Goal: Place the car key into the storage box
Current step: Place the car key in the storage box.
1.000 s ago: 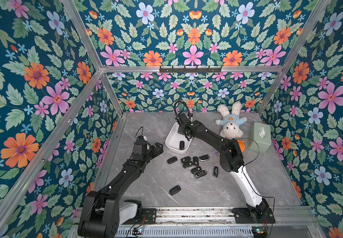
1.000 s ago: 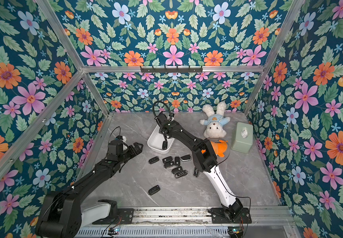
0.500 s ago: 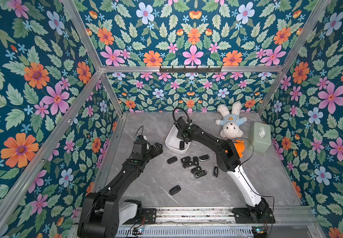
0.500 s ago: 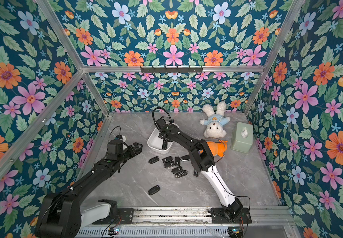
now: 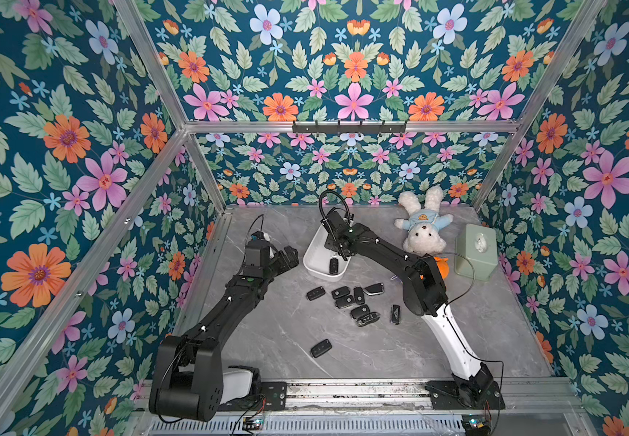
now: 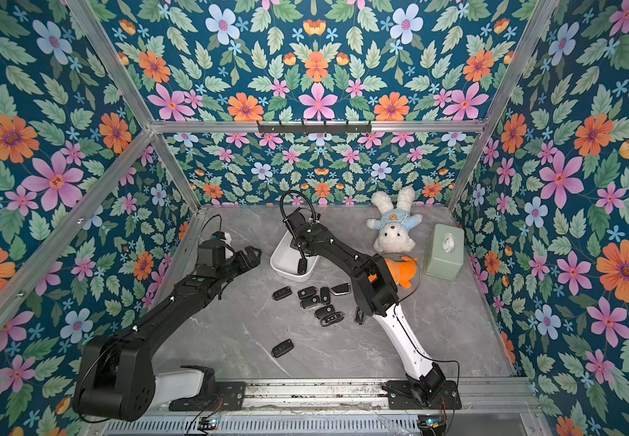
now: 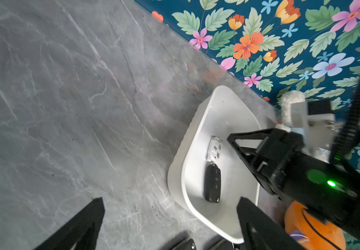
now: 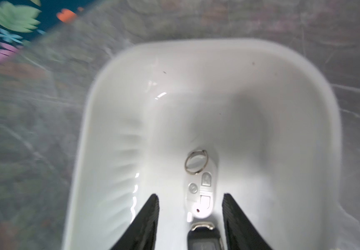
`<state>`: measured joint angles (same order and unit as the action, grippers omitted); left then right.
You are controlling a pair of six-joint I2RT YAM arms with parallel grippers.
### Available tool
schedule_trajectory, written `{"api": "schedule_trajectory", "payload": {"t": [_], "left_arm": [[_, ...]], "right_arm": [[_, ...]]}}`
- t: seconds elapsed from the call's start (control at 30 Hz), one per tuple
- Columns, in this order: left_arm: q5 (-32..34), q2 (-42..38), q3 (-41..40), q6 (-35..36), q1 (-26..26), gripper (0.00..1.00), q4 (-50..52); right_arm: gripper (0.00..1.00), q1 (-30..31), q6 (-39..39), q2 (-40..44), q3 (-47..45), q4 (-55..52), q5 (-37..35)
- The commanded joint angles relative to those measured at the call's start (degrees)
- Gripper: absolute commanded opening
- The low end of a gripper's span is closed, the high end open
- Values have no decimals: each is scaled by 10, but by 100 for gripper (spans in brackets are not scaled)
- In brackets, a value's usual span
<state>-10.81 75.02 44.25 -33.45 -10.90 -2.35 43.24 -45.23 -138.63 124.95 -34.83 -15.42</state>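
Since the black car key (image 7: 212,184) lies flat on the floor of the storage box (image 7: 174,177), end to end w/ a white fob (image 7: 214,148), the drop looks done. The right pincer (image 8: 190,196) hangs just above, jaws parted, gripping nothing. The left pincer (image 7: 170,200) is spread wide & empty, near the box. Approx. nine more keys (image 5: 347,298) lie loose on the tabletop (image 5: 267,339) — if they count, most of the job remains; otherwise only the retreat.
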Motion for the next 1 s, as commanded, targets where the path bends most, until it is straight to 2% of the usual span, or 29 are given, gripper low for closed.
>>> {"api": "schedule_trajectory", "payload": {"t": [0.0,0.07,0.13,0.23,0.27,0.4,0.63,0.77,0.97], "left_arm": [[-15,30,31,23,7,100,-32],[-48,55,46,23,13,100,-64],[-81,84,61,23,17,100,-96],[-131,131,80,27,20,100,-143],[-147,147,87,30,19,100,-157],[-196,209,120,45,20,100,-182],[-255,318,200,74,20,100,-178],[-289,369,229,54,18,100,-192],[-300,388,223,21,7,100,-229]], "right_arm": [[52,1,18,50,-46,58,-5],[58,1,27,88,-90,86,-6],[69,0,34,132,-151,128,-6],[88,-2,39,208,-263,210,-10],[98,-3,40,236,-299,234,-16],[99,-16,43,321,-409,291,-27],[99,-49,65,431,-567,359,34],[99,-58,71,512,-666,416,54],[99,-70,68,567,-741,425,62]]}}
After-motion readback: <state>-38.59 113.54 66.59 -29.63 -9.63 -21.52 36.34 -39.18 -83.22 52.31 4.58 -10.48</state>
